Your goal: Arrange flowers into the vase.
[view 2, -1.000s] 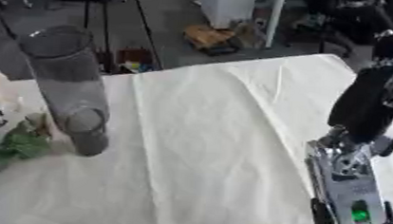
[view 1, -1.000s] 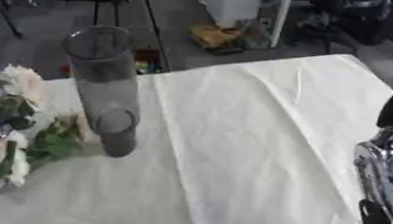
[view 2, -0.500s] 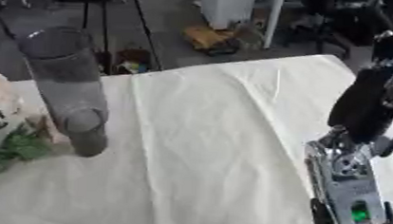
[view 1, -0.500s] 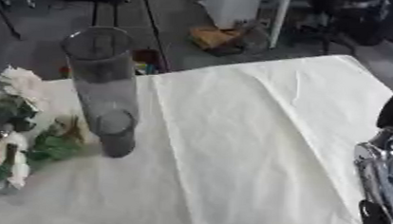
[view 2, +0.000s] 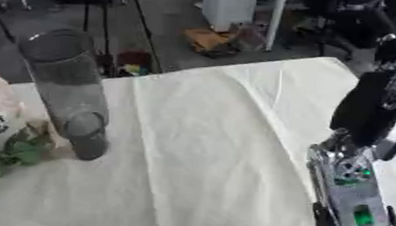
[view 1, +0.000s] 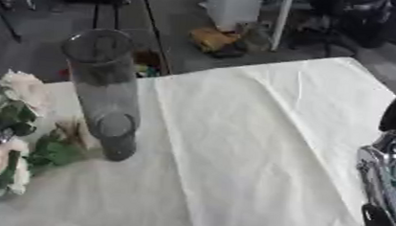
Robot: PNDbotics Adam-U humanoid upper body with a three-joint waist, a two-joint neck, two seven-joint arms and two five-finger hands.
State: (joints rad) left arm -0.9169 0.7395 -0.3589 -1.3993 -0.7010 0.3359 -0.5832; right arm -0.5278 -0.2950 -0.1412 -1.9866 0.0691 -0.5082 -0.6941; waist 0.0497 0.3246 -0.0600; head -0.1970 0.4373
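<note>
Now the tall clear glass vase (view 1: pixel 102 89) is seen standing upright at the left of the frame, on a table covered by a pale cream cloth (view 1: pixel 250 150). The vase is set near the cloth's left side, and its open rim is turned toward the upper left. Just beside it, at the left edge, the flowers (view 1: pixel 16 126) are laid on the cloth: a cream bloom at the top, green leaves below, a pinkish bloom lower down, with some dry tan stems close against the vase's foot. Whether the leaves actually touch the glass cannot be told.

At the right edge, the robot's right arm (view 2: pixel 357 184) is caught coming down along the table's side, black above and silver below, with small green patches shown on its silver casing. The right hand itself is cut off by the lower edge, so whether it is released or clenched cannot be told. The left hand is not shown in either view.

No writing or brand can be read anywhere; on the floor beyond the table, an orange-brown object (view 1: pixel 213 39) is glimpsed in the upper middle.
</note>
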